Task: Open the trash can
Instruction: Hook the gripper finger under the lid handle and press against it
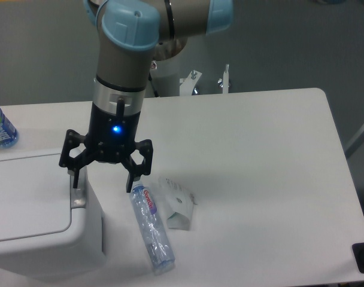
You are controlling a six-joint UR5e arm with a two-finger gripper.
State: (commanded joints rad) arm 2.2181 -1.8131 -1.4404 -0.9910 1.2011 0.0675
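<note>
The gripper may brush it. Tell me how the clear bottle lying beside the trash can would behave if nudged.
The bottle lies on its side on the smooth table, so a sideways push would probably make it roll. It looks clear and empty, so it is likely light and would move easily. Its thin, crinkled-looking wall suggests it may dent if squeezed.

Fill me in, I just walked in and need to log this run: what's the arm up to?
The arm's pincer hangs open over the right edge of the white trash can, one finger right by the grey button. The lid looks shut. A clear bottle and a crumpled white carton lie on the table beside the can; another bottle is at the far left.
</note>
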